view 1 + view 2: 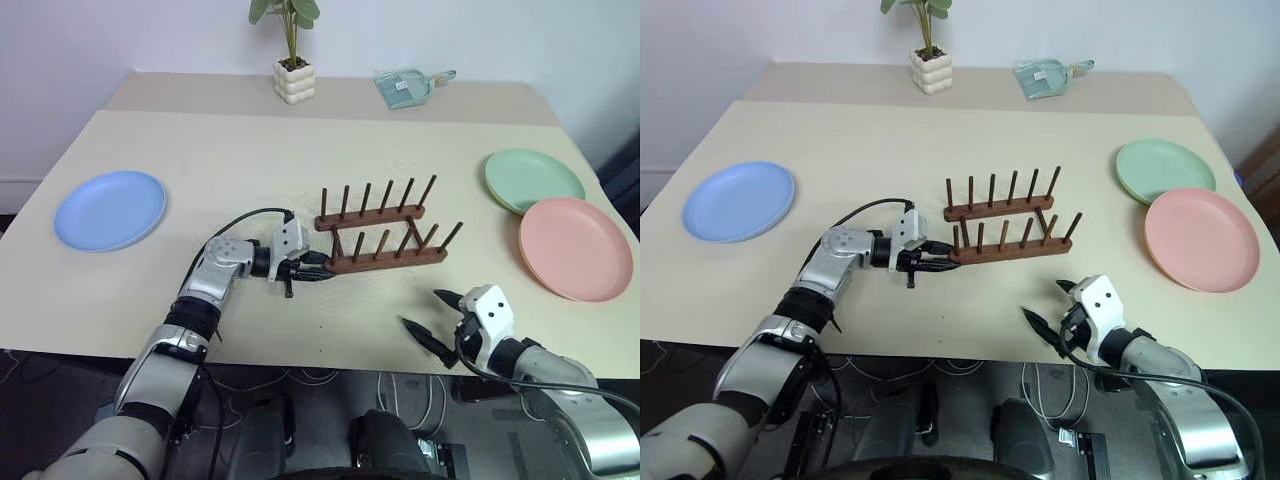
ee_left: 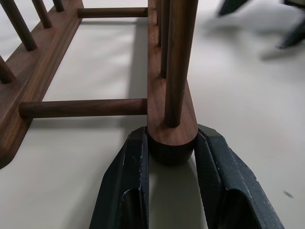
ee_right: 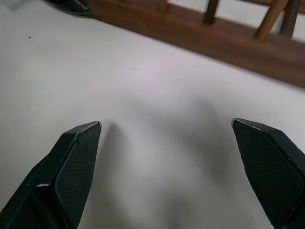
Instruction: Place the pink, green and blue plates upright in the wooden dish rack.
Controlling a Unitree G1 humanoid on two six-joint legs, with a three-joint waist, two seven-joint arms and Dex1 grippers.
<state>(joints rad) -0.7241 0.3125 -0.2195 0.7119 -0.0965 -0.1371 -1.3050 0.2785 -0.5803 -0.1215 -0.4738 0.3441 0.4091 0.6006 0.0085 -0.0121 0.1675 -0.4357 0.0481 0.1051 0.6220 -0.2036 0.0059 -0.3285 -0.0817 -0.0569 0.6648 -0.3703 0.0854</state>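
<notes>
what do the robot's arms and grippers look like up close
Both arms are silver-grey metal segments joined by black joints. Each wrist carries a white blocky housing, with a black cable looping back from it along the forearm. The left gripper and right gripper each have two black fingers that taper to blunt wedge tips, their inner faces covered in a fine cross-hatched texture.

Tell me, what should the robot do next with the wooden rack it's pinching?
Probably drag the wooden dish rack a little: the left gripper clamps the end of its near bar, and all three plates lie flat, out of the rack. The right gripper is open, holding nothing.
</notes>
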